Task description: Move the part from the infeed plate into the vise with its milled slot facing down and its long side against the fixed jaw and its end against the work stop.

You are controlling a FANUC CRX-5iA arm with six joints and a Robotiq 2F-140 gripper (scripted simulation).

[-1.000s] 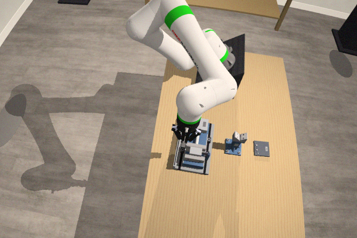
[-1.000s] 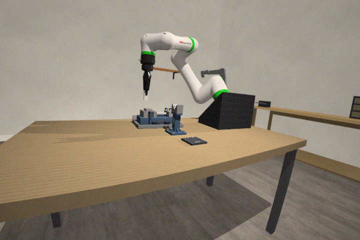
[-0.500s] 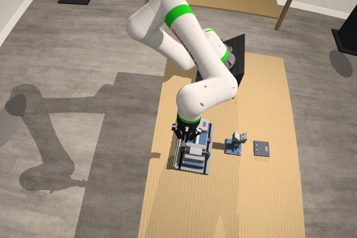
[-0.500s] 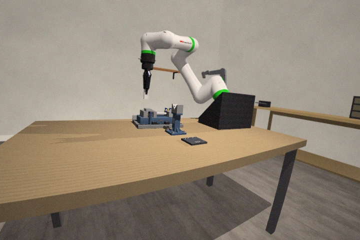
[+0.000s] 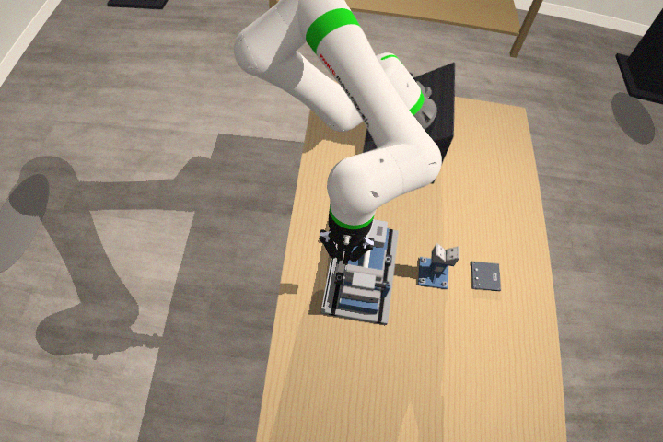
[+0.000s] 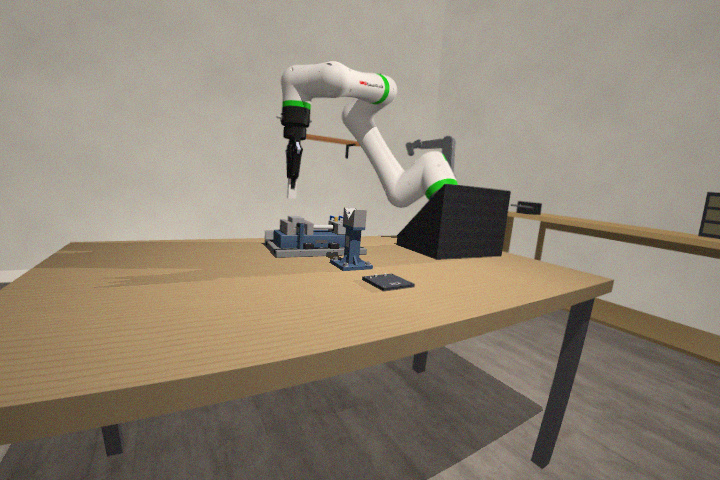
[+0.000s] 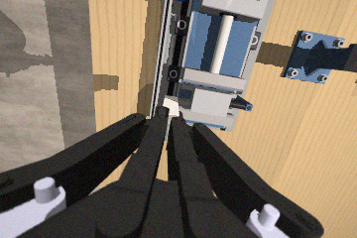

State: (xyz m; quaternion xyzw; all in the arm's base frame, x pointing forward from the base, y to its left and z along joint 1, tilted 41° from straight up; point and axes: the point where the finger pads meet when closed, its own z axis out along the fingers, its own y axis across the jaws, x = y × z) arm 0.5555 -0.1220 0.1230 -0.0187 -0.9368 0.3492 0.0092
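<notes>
Overhead, I held end effector [image 6: 292, 191] high above vise [image 6: 307, 236], fingers pressed together, gripping nothing; part [image 7: 209, 103] sat in vise.

The top view hangs high overhead, looking down on the table [image 5: 499, 365]. The exterior view stands back at table height, facing the wall. The wrist view rides the arm, aimed straight down — all three catch the vise [image 5: 361, 291].
</notes>
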